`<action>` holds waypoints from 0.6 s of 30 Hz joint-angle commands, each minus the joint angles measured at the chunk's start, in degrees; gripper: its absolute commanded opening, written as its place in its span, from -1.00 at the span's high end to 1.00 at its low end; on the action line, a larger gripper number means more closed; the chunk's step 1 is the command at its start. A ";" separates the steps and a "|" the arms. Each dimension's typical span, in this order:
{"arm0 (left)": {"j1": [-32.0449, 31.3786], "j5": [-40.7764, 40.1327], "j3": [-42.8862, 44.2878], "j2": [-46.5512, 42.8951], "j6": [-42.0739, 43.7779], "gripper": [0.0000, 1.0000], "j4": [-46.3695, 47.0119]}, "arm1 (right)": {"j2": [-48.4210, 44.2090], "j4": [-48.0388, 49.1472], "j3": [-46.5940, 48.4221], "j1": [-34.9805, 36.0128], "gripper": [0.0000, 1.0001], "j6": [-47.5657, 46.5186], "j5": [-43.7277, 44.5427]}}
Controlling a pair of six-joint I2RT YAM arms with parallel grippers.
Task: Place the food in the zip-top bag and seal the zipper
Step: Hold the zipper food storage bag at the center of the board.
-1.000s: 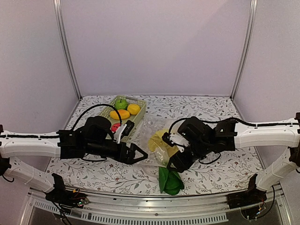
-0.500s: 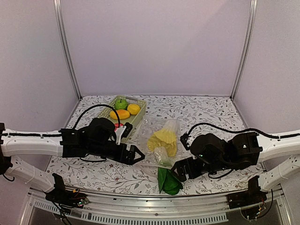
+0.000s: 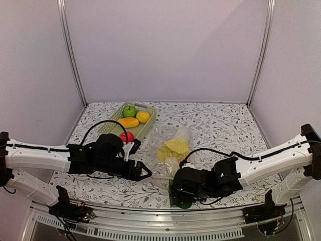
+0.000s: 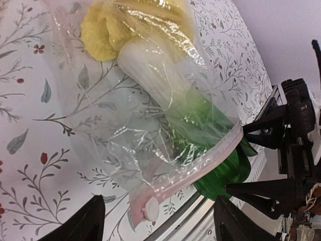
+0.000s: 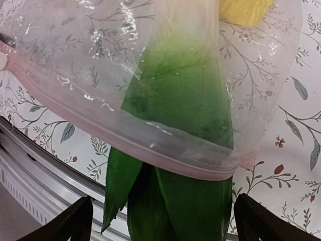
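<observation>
Held left fingers (image 4: 83,226) spread, slider tab (image 4: 149,207) of the zipper (image 4: 193,165) just ahead between them. Found zip-top bag (image 4: 115,115) flat on the table (image 4: 20,100), cabbage (image 4: 130,25) inside. Held right fingers (image 5: 75,221) spread either side of the dark green vegetable (image 5: 195,201) poking out past the zipper.

Table (image 3: 225,125) with a floral-print surface, seen from above. Toward the far-left corner stands a pale green lattice basket (image 3: 116,113). A red round fruit (image 3: 126,136) lies in the basket at its near end. The clear zip-top bag (image 3: 163,135) lies flat at mid-table, its mouth toward the near edge. A dark green vegetable (image 5: 190,211) lies at the near edge, its tip crossed by the pink zipper (image 5: 125,135). The white slider tab (image 4: 149,207) sits at one end of the strip.
</observation>
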 commanded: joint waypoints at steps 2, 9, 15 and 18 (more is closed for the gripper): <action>0.29 0.71 -1.59 1.74 -1.82 -0.40 5.42 | 3.36 -0.51 1.71 0.64 -0.95 3.90 1.58; 0.30 0.48 -1.45 3.83 -2.44 0.15 6.71 | 5.79 1.22 1.28 0.58 -0.34 4.72 1.17; 0.37 0.77 -1.30 4.99 -2.91 0.81 8.82 | 5.98 4.81 -0.72 0.64 0.44 5.23 -0.04; 0.38 1.35 -1.43 4.71 -3.24 1.00 9.36 | 4.78 6.98 -2.12 0.79 0.80 4.02 -0.06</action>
